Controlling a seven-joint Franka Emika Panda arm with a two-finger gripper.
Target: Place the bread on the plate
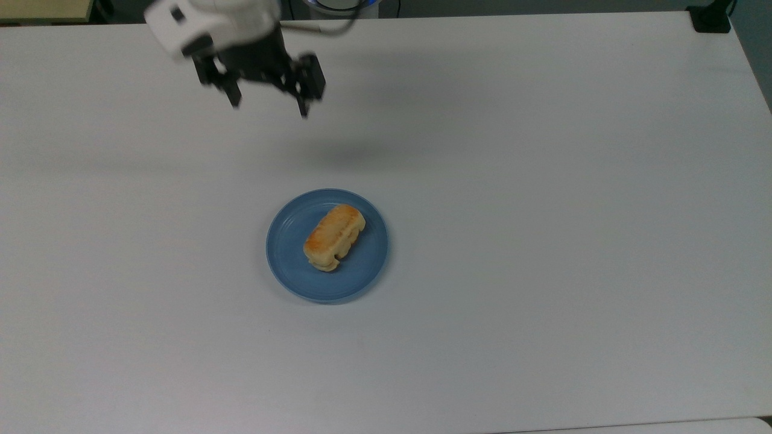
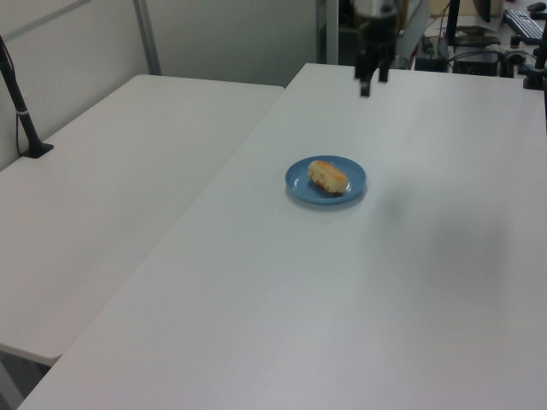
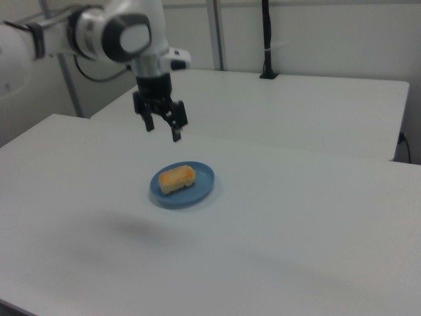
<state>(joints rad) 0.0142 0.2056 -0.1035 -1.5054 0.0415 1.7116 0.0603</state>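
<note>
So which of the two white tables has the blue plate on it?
The table on the left view's right, under the open tool. It carries the blue plate with the bread roll; the neighbouring table carries neither.
</note>
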